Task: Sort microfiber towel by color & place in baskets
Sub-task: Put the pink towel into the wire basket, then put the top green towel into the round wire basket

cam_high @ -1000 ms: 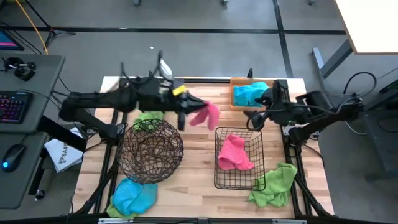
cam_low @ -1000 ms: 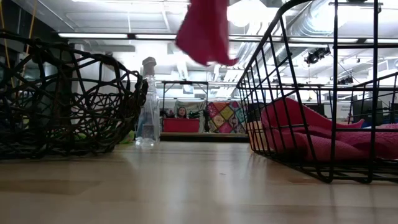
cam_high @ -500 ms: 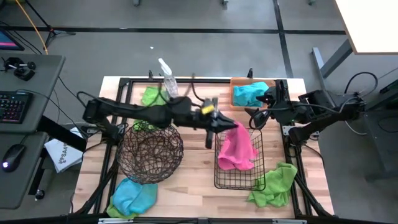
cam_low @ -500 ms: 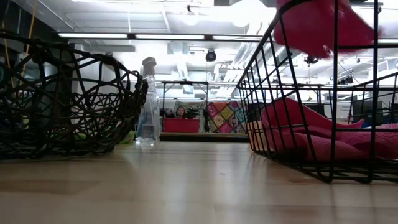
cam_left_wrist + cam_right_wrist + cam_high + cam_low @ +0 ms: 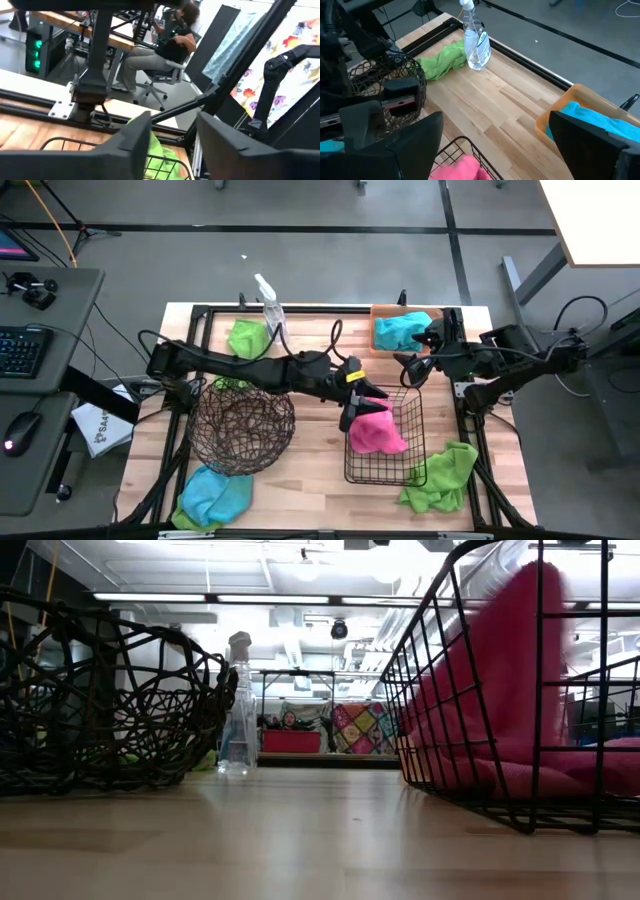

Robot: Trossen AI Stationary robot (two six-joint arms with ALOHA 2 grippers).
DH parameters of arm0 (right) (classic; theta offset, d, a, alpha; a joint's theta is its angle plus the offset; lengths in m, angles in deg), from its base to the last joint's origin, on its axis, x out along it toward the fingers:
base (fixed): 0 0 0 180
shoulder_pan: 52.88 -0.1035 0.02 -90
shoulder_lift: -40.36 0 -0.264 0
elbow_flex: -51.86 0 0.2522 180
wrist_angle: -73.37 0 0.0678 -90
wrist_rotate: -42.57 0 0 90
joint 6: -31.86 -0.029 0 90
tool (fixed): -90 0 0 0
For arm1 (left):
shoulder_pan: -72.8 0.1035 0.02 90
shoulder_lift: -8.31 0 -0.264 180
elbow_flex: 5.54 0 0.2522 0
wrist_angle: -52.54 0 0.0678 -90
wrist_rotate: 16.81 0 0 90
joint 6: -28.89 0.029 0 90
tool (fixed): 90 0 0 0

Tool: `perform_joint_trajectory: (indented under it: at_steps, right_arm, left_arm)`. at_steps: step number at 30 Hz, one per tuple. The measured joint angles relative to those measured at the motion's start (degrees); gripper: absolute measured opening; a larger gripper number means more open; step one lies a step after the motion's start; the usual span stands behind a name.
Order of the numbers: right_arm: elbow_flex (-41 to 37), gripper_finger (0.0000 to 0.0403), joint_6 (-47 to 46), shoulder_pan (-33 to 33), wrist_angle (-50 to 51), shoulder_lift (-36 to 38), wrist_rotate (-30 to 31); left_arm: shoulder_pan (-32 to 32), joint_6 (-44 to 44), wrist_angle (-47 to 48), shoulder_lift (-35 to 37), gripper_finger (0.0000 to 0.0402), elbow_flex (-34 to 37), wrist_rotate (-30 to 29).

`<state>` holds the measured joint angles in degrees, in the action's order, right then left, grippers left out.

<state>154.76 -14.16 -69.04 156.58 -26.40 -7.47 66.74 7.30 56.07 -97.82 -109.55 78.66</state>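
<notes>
1. Finds the left gripper (image 5: 352, 396) just above the 9 o'clock rim of the square black wire-grid basket (image 5: 414, 412), right of the table's centre, with the arm stretched in from 9 o'clock.
2. Reads its claw as released: fingers apart in the left wrist view, nothing between them.
3. Places two bright pink fuzzy microfiber towels (image 5: 374, 430) inside that basket, directly below and at 4 o'clock of the left gripper, clear of its fingers.
4. From the low view, shows pink cloth rising high against the basket's inner side, with more lying flat on its floor.
5. Puts the right gripper (image 5: 410, 370) between the basket's 12 o'clock rim and the shallow orange rectangular tray (image 5: 386, 310), claw released and empty, fingers wide in the right wrist view.
6. Notes a turquoise blue towel (image 5: 403, 331) lying in the tray at the table's 1 o'clock.
7. Sets the round dark-brown woven-wire bowl (image 5: 242, 420) at 9 o'clock of the basket.
8. Leaves loose on the wood:
   - a lime green towel (image 5: 248, 338) at 11 o'clock, touching the clear spray bottle (image 5: 270, 306)
   - a second turquoise towel (image 5: 214, 496) at 7 o'clock
   - a second green towel (image 5: 441, 476) at 5 o'clock, against the basket's corner
</notes>
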Motion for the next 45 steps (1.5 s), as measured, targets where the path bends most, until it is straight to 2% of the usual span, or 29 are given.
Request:
perform_joint_trajectory:
  at_steps: [3,6,8,10,12,14,16,18,23,26,29,31,34,39,41,45]
  right_arm:
    - [0.0,0.036,-0.01,0.0,0.0,-0.02,0.0]
    - [0.02,0.036,-0.02,0.0,0.0,-0.02,0.0]
    - [0.02,0.036,-0.01,0.0,-0.02,-0.04,-0.02]
    - [0.02,0.036,0.0,0.0,0.04,-0.04,-0.02]
    - [0.02,0.036,0.0,0.0,0.19,-0.04,-0.02]
    - [0.02,0.036,-0.04,0.0,0.2,-0.04,-0.02]
    - [0.02,0.036,-0.02,0.0,0.2,-0.04,-0.02]
    - [0.04,0.036,-0.01,0.0,0.29,-0.15,0.01]
    - [0.04,0.036,-0.01,0.02,1.18,-1.26,0.17]
    - [0.04,0.036,-0.06,0.02,1.1,-2.06,0.07]
    - [0.04,0.036,-0.26,0.13,1.08,-2.89,-0.15]
    - [0.04,0.036,-0.33,0.13,1.07,-3.36,-0.17]
    - [0.04,0.036,-0.44,0.15,1.03,-4.07,-0.17]
    - [0.04,0.036,-1.63,0.15,1.11,-5.06,-0.74]
    - [0.04,0.036,-1.68,0.15,1.12,-5.27,-0.92]
    - [0.04,0.036,-1.97,0.15,1.08,-5.29,-0.93]
  left_arm:
    - [-0.07,1.2,0.0,0.0,0.0216,0.0,0.27]
    - [0.31,1.22,2.95,1.31,0.0261,0.0,4.34]
    - [0.95,1.54,8.54,3.43,0.0279,0.0,6.12]
    - [1.87,2.11,18.15,6.38,0.0286,0.0,5.6]
    - [2.73,2.23,29.22,9.75,0.0288,0.0,1.66]
    - [3.24,2.05,39.83,13.1,0.0288,0.37,-5.52]
    - [3.69,0.11,46.37,17.36,0.0287,2.69,-12.94]
    - [4.14,-2.66,47.85,22.26,0.0285,6.97,-17.87]
    - [5.37,-12.94,47.06,35.12,0.0285,21.71,-23.33]
    - [6.41,-18.45,50.01,41.38,0.0285,29.77,-26.84]
    - [10.79,-23.46,56.42,44.82,0.0285,34.81,-26.07]
    - [15.16,-24.19,60.03,44.95,0.0285,36.19,-23.7]
    - [21.78,-19.82,62.84,42.83,0.0285,36.5,-22.24]
    - [32.03,-12.94,62.69,35.0,0.0285,36.54,-17.91]
    - [34.31,-10.84,62.63,31.44,0.0285,36.55,-16.15]
    - [36.6,-9.03,60.49,25.57,0.0284,36.57,-16.84]
